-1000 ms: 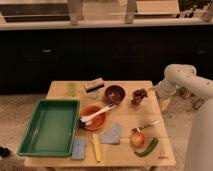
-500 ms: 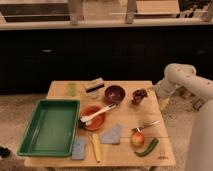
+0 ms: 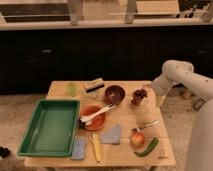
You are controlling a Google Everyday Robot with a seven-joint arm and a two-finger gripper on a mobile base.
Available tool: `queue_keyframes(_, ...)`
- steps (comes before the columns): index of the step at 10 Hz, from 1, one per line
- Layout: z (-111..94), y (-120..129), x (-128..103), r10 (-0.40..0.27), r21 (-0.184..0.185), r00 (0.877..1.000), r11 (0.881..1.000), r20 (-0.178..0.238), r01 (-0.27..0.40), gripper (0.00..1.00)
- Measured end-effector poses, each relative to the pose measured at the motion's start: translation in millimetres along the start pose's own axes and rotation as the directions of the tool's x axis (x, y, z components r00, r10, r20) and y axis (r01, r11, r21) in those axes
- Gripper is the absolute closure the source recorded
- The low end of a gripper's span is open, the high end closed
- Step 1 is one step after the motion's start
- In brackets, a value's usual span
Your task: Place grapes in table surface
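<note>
One white robot arm (image 3: 176, 72), bent at the elbow, reached down to its gripper (image 3: 148, 94) beside the dark purple-red bunch of grapes (image 3: 140, 93). The grapes were just right of a dark maroon round bowl (image 3: 114, 93) on the light wooden table surface (image 3: 125, 150). The gripper was open and did not hold them. Front-left of that bowl, an orange round bowl (image 3: 93, 118) held a white utensil (image 3: 97, 114).

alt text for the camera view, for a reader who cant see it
A white robot arm reaches in from the right edge, its hand at a bunch of dark grapes near the back right of a light wooden table surface. Also on it: green tray, maroon bowl, apple.
</note>
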Motion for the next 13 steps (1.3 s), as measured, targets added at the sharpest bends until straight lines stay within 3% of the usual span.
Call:
queue_keyframes(4, 17, -21, 4, -0.025, -0.038, 1.0, 0.999, 0.016, 0.025, 0.22)
queue_keyframes(11, 19, -19, 8, -0.014, -0.045, 0.999, 0.999, 0.039, 0.016, 0.9)
queue_keyframes(13, 19, -20, 6, -0.016, -0.043, 0.999, 0.999, 0.042, 0.018, 1.0)
